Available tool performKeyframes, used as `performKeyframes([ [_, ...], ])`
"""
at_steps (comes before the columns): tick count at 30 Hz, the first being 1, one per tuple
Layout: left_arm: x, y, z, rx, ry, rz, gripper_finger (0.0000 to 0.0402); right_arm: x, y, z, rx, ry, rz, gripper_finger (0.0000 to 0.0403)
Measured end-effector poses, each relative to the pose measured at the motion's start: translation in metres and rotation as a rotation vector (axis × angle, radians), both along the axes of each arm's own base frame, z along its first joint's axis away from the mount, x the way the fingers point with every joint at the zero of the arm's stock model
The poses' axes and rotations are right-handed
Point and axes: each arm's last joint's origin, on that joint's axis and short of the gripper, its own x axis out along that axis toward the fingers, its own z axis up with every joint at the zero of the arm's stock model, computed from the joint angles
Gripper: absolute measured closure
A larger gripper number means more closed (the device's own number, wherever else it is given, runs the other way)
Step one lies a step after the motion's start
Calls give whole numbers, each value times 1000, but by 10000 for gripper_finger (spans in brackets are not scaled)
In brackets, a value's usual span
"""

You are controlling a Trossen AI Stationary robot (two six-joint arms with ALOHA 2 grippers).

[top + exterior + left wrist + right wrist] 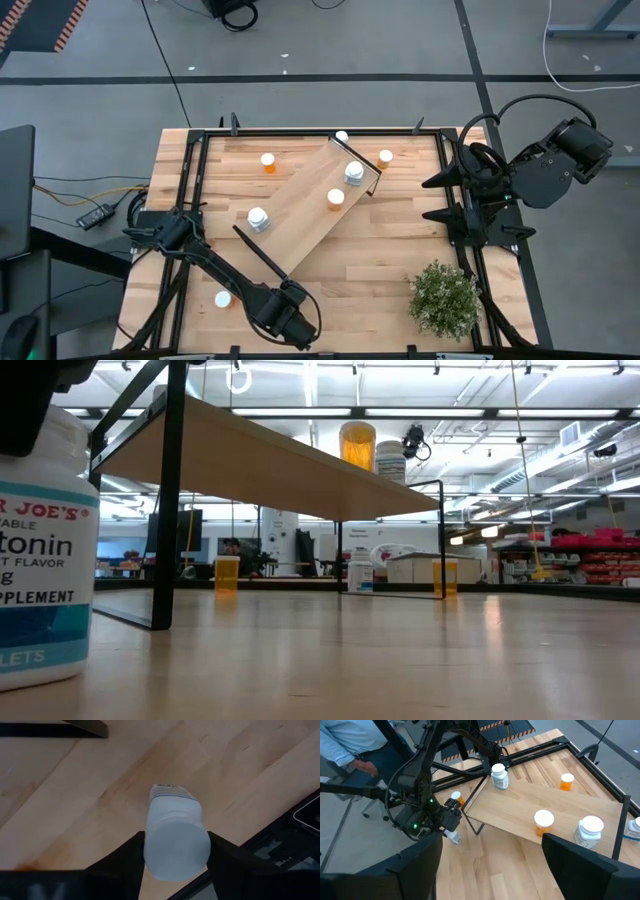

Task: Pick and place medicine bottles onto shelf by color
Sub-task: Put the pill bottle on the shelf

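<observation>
Now left tool [175,851] straddles white bottle [175,837] near table edge [135,300].

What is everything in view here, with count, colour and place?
shelf: one, light wood, diagonal across mid-table
white bottles: four; two on the shelf, one at the table's far edge, one near left
orange bottles: four; one on the shelf, two on the far table, one by the shelf's left end
plant: one, green, near right corner
person: one, light blue shirt, beyond the table
left gripper: dark, around the near-left white bottle
right gripper: dark, open, right edge, waiting
</observation>
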Motion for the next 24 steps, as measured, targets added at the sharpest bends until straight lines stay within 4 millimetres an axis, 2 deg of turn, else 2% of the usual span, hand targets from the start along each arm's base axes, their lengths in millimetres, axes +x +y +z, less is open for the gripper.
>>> performKeyframes([
  [5, 0, -2, 6, -50, 24, -15, 189, 0, 0, 0, 0, 0, 0, 54],
  [9, 3, -5, 18, -75, 1, -22, 196, 0, 0, 0, -7, 0, 4, 54],
  [16, 5, -6, 56, -108, -44, -23, 218, 0, 0, 0, -7, 0, 4, 54],
  [24, -7, 3, 104, -83, -16, -27, 196, 0, 0, 0, -9, 3, 14, 54],
])
